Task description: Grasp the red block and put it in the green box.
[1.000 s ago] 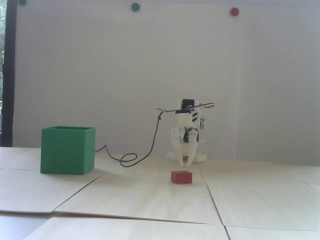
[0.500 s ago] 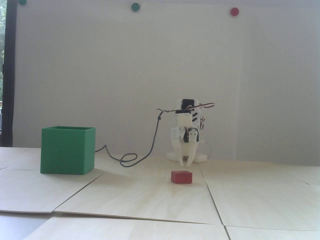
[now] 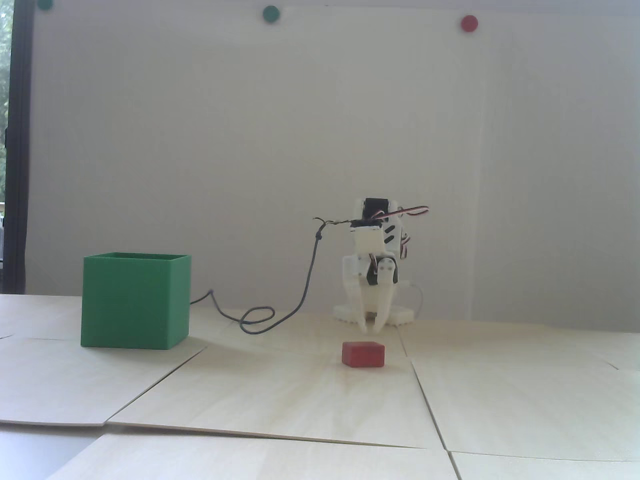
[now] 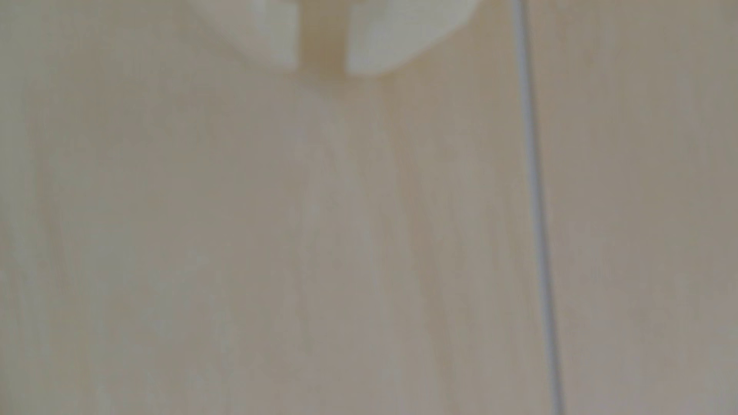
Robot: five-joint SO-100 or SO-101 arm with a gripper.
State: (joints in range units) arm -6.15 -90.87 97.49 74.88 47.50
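Note:
The red block [image 3: 363, 353] lies flat on the light wooden table, in the middle of the fixed view. The green box [image 3: 135, 307] stands open-topped at the left, well apart from the block. My white gripper [image 3: 372, 327] points down, its tips just above the table, behind the block and slightly right of its centre. In the wrist view the gripper [image 4: 321, 68] shows at the top edge. Its two white fingertips are a narrow gap apart, with nothing between them. Neither the block nor the box shows in the wrist view.
A dark cable [image 3: 305, 285] hangs from the arm and loops on the table between the box and the arm's base [image 3: 372, 312]. Seams between the table panels [image 3: 425, 395] run past the block and show in the wrist view [image 4: 537, 219]. Round green [image 3: 271, 13] and red [image 3: 469, 23] dots sit on the wall.

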